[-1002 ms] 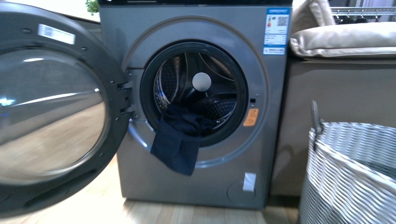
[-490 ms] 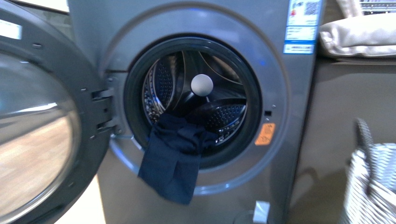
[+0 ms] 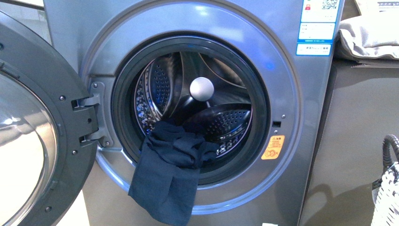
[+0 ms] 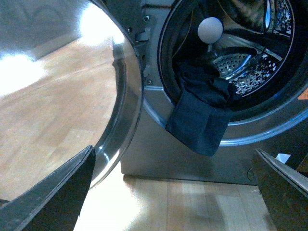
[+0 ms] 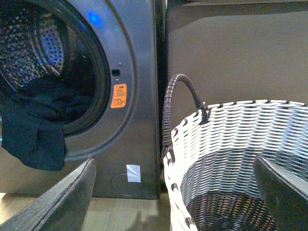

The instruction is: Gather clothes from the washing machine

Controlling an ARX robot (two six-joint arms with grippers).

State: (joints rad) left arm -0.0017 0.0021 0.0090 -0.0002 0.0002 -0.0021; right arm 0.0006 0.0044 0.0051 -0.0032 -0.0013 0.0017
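Wood floor [image 4: 192,204]; washing machine [image 3: 282,84] door [image 3: 70,70] open left, clothes [image 3: 167,174] draped over its rim; left gripper [image 4: 173,159] and right gripper [image 5: 174,161] spread apart, empty.

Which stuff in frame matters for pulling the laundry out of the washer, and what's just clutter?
Job:
- dark navy fabric garment, hanging out over the porthole lip
- grey metallic front-loading washing machine, with its round porthole door swung open
- grey-and-white woven basket, probably the drop-off

Lying about:
- beige cushion cloth on the unit beside the washer
- light wooden floor
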